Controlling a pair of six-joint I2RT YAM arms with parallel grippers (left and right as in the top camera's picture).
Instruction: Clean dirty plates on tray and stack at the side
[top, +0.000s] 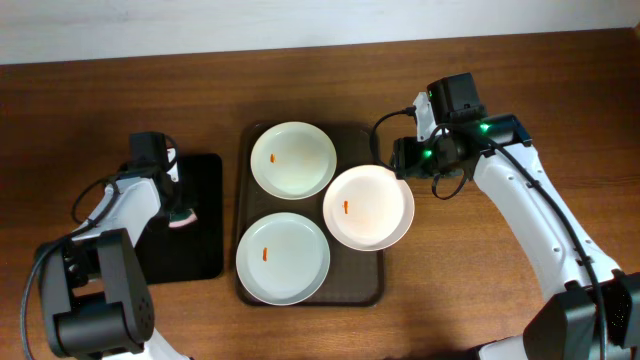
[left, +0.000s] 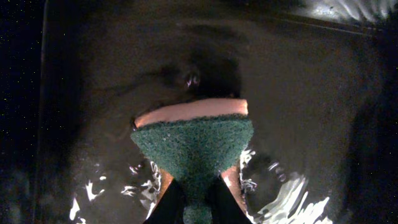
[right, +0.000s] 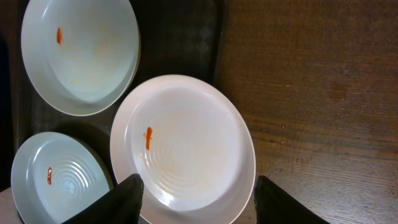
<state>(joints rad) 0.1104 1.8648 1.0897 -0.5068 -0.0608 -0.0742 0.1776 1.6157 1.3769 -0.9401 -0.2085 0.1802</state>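
Three white plates lie on the dark brown tray (top: 352, 290), each with an orange-red speck: one at the back (top: 293, 158), one at the front (top: 283, 257), one at the right (top: 368, 207) overhanging the tray's right rim. My right gripper (top: 408, 158) is open and empty above the right plate. In the right wrist view its fingers (right: 199, 202) stand on either side of that plate (right: 186, 137), with the back plate (right: 81, 56) and front plate (right: 59, 177) to the left. My left gripper (top: 178, 212) is shut on a green-and-pink sponge (left: 193, 140).
A smaller glossy black tray (top: 195, 250) lies left of the brown tray, and the left gripper (left: 198, 190) holds the sponge over it (left: 311, 93). Bare wooden table (top: 480, 290) lies right of the brown tray.
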